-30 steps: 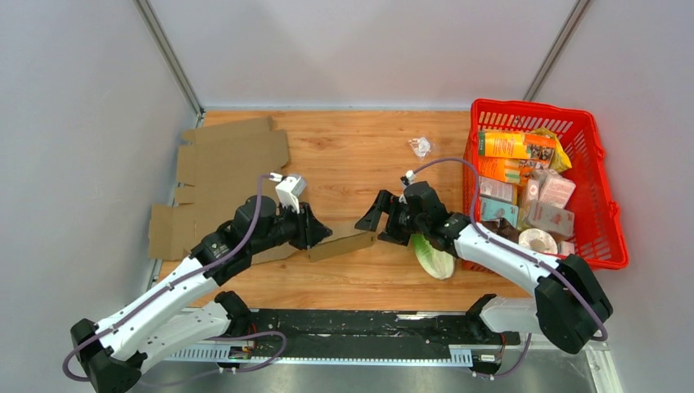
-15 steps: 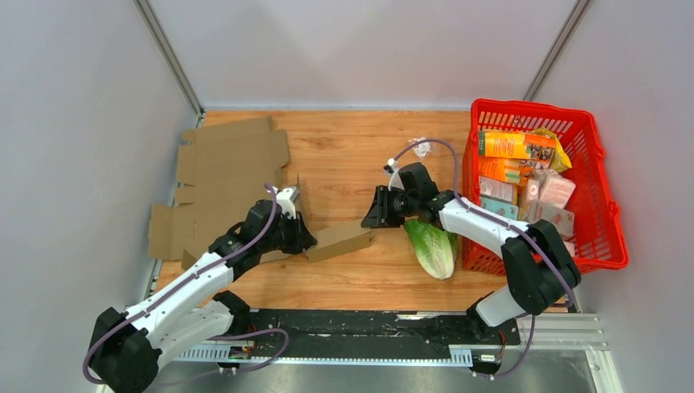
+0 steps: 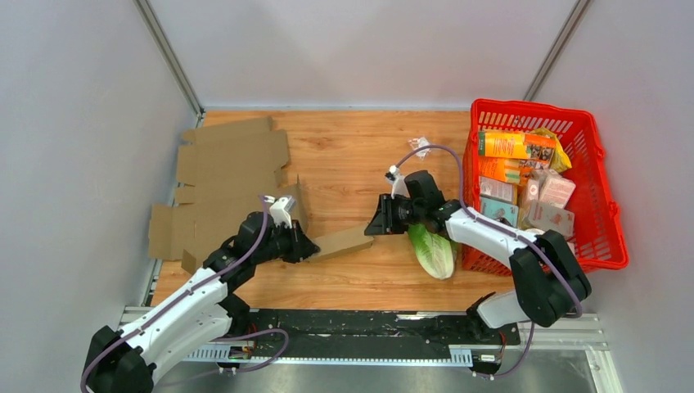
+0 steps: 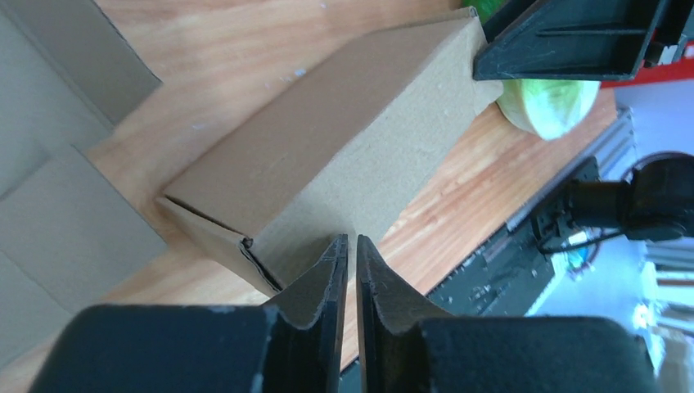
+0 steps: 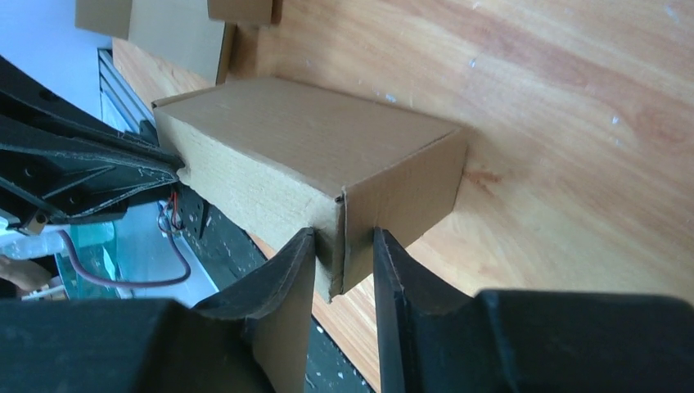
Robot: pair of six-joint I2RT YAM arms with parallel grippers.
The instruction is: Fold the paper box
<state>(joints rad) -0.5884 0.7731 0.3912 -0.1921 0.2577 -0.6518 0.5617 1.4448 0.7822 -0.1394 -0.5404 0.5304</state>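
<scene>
Spanning left tool [image 4: 349, 242] to right tool [image 5: 344, 239], paper box [image 3: 344, 240]

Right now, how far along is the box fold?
Done: the paper box already stands as a closed-looking rectangular shape. In hand: the left gripper rests closed against the side near one end, and the right gripper clamps the other end's corner. Left: seams at both ends gape slightly, so pressing them shut seems to remain.

No lettering is legible anywhere in the scene; packages [image 3: 517, 146] in the red basket [image 3: 612, 255], right of frame, carry printing too small to make out.
</scene>
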